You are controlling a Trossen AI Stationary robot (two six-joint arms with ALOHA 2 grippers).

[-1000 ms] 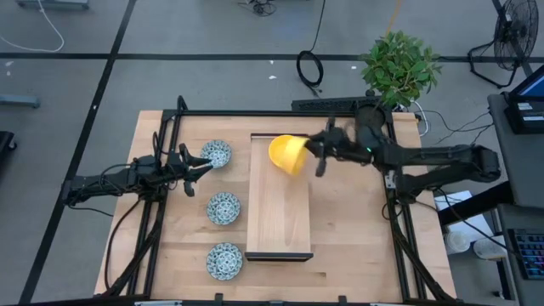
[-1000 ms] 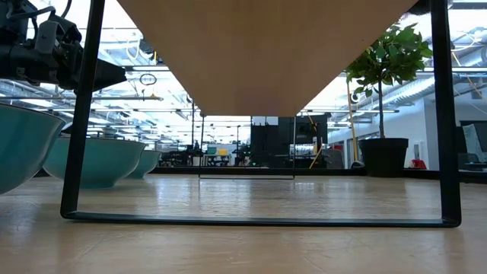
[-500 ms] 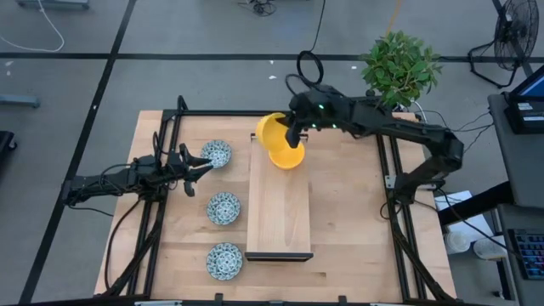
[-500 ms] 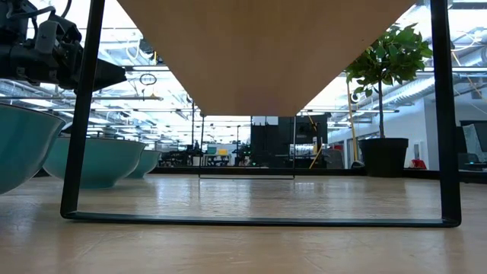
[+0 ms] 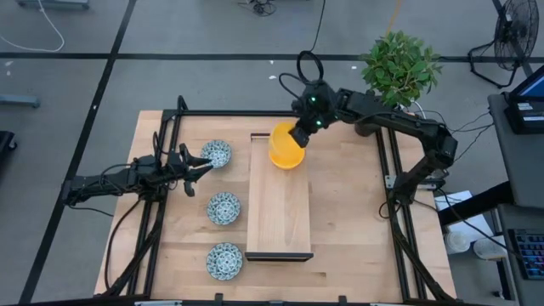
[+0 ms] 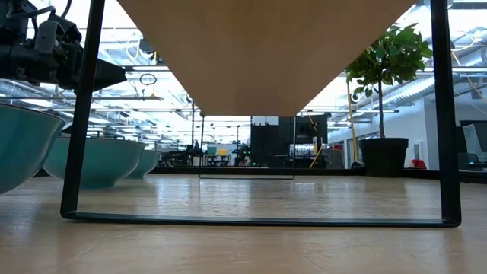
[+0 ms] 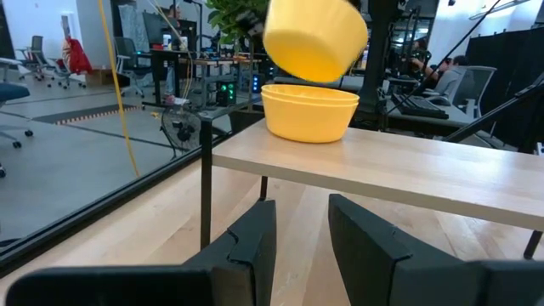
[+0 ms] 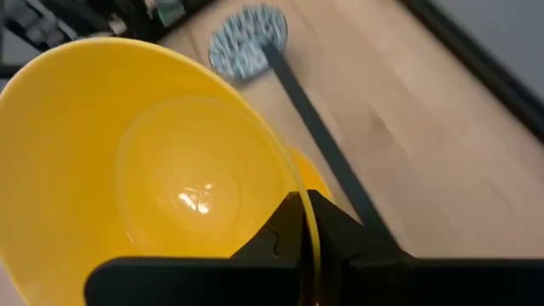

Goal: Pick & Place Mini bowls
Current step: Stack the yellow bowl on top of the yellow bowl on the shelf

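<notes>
My right gripper (image 5: 299, 134) is shut on a plain yellow mini bowl (image 5: 286, 146) over the far end of the long wooden tray (image 5: 279, 212). In the left wrist view this bowl (image 7: 314, 38) hangs tilted just above more yellow bowls (image 7: 310, 110), nested and resting on the tray top. Three blue-green patterned mini bowls (image 5: 216, 154) (image 5: 224, 207) (image 5: 224, 260) sit in a row on the table left of the tray. My left gripper (image 5: 204, 163) waits open beside the farthest patterned bowl. My right gripper pinches the yellow bowl's rim (image 8: 299, 191), one finger inside the bowl and one outside. The fingers come from above, slanting from the table's far right. The bowl is lifted clear and tilted, above the nested bowls on the tray.
The tray stands raised on thin black legs (image 6: 76, 152). Black frame rails (image 5: 391, 195) run along both sides of the table. A potted plant (image 5: 399, 68) stands just inside the far right corner. Bare wood lies right of the tray.
My right gripper swung from the tray's right side toward the table's far edge and turned about, now reaching from the far right. The yellow bowl stayed over the tray's far end and turned from lying on its side to a more upright tilt.
</notes>
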